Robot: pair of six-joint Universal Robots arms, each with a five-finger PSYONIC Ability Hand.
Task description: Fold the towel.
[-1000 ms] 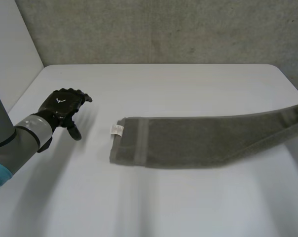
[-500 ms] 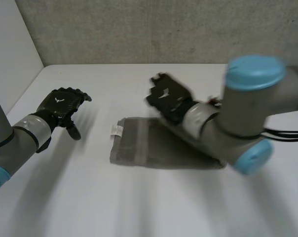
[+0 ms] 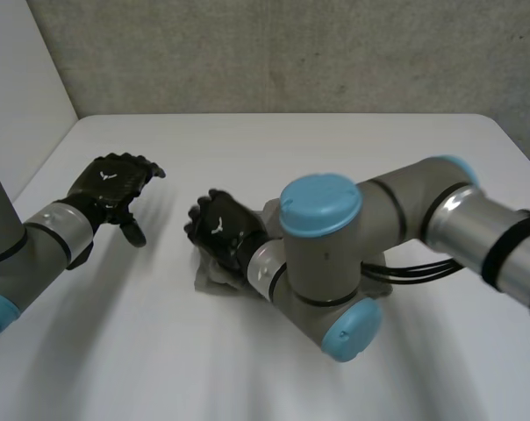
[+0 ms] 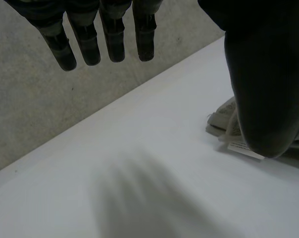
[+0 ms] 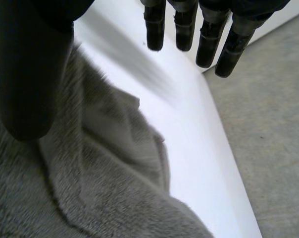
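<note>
I am looking down on a white table (image 3: 335, 149) with a plain matte top. It is set in a corner, with a rough grey wall (image 3: 291, 53) along its far edge and a smooth white panel (image 3: 19, 88) rising on the left side.

The towel (image 3: 211, 281) is a grey-brown terry cloth. It lies on the table about the middle, and most of it is hidden under my right arm (image 3: 353, 254), which reaches across it from the right. A bunched end shows at the arm's left.

My right hand (image 3: 219, 230) sits above that end of the towel. In its wrist view the fingers (image 5: 209, 39) are straight and spread away from the thumb, with the rumpled cloth (image 5: 115, 168) lying under the palm and bare table beyond the fingertips. Nothing is pinched, so I read it as released.

My left hand (image 3: 111, 186) hovers above bare table, well to the left of the towel and clear of it. In its wrist view the fingers (image 4: 87, 42) hang straight and loose and hold nothing. Beside its thumb I can see the towel's end (image 4: 223, 115) and a small white label (image 4: 244, 148).
</note>
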